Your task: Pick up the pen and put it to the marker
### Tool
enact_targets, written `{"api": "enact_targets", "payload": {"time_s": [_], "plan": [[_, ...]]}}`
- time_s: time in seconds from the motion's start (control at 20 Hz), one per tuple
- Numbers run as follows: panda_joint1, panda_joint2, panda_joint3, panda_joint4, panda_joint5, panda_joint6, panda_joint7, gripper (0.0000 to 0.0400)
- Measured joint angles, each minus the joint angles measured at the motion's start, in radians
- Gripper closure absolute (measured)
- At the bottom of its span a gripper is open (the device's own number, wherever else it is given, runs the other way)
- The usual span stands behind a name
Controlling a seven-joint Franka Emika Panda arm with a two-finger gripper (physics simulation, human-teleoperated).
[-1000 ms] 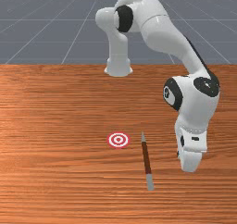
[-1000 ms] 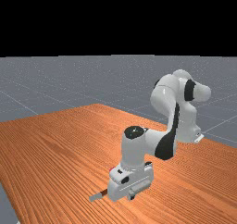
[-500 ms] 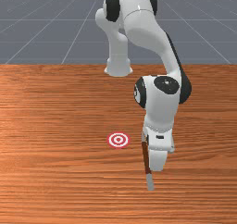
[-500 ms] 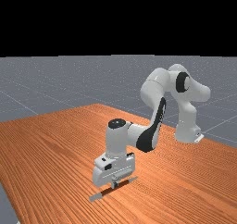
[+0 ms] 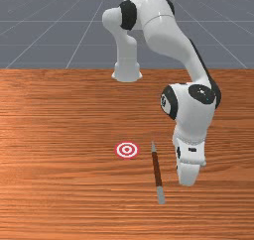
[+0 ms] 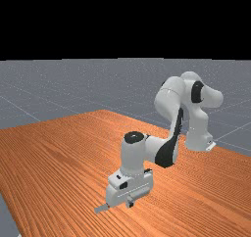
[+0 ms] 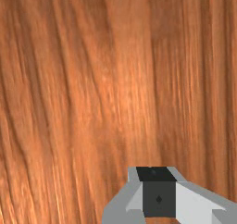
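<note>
On the orange-brown worktop (image 5: pixel 59 115), the pen (image 5: pixel 157 169) is seen on the front view's left of the hand (image 6: pixel 130 203), between it and the marker (image 5: pixel 126 150), and it is not clenched.

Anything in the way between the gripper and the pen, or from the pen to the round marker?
Nothing visible stands in either path. In the front view, the pen lies between the gripper, off on the front view's right, and the marker on its left.

The pen (image 5: pixel 157 169) lies on the table (image 5: pixel 64 184) between the round marker (image 5: pixel 127 150) and the tool (image 5: pixel 188 176).
</note>
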Motion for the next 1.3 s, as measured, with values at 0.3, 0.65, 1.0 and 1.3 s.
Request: {"api": "enact_targets", "payload": {"time_s": [0.3, 0.65, 1.0, 1.3], "plan": [[-0.004, 0.136, 0.009, 0.198, 0.015, -0.127, -0.012, 0.0400], [-0.073, 0.048, 0.013, 0.025, -0.005, -0.010, -0.142, 0.0400], [-0.126, 0.025, 0.005, -0.019, -0.004, 0.014, -0.188, 0.0400], [-0.140, 0.024, 0.004, -0.023, -0.002, 0.019, -0.201, 0.0400]]}}
